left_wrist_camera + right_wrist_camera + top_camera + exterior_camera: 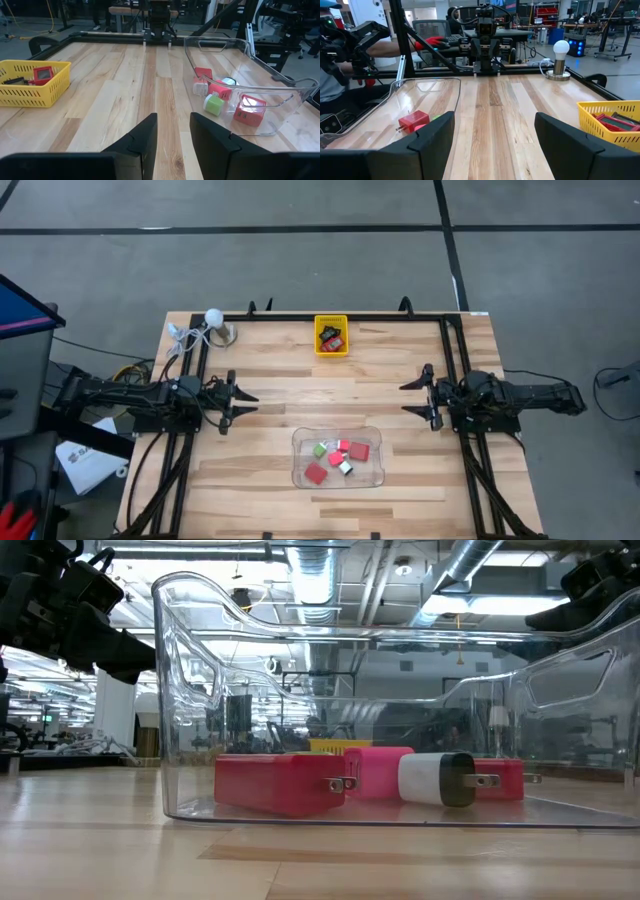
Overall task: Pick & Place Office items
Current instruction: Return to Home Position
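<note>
1. Wooden table [270,370] carries two containers. A clear tray [370,476] sits at the middle of the front edge, nearest the low camera, and a yellow basket [331,354] at the middle of the back edge.
2. Items [358,451] lie loose on the tray floor: several red blocks, a pink one, a green piece [214,104] and a white-and-black plug. None is stacked; they lie as dropped pieces would.
3. Basket holds a few more pieces, red and black. Their number cannot be fixed from above; probably two or three.
4. Left gripper [252,404] hangs over the table by the left edge, level with the bare strip between basket and tray. Its fingers stand a narrow gap apart, with nothing between them.
5. Right gripper [403,399] mirrors it by the right edge, fingers spread wide, likewise empty.
6. Both grippers point inward at each other, well apart from both containers. Judgement: a parked pose that keeps the arms off the work and gives the cameras an open sight of tray and basket.
7. Judgement: the sort is well along but not complete, given what lies in the basket.
</note>
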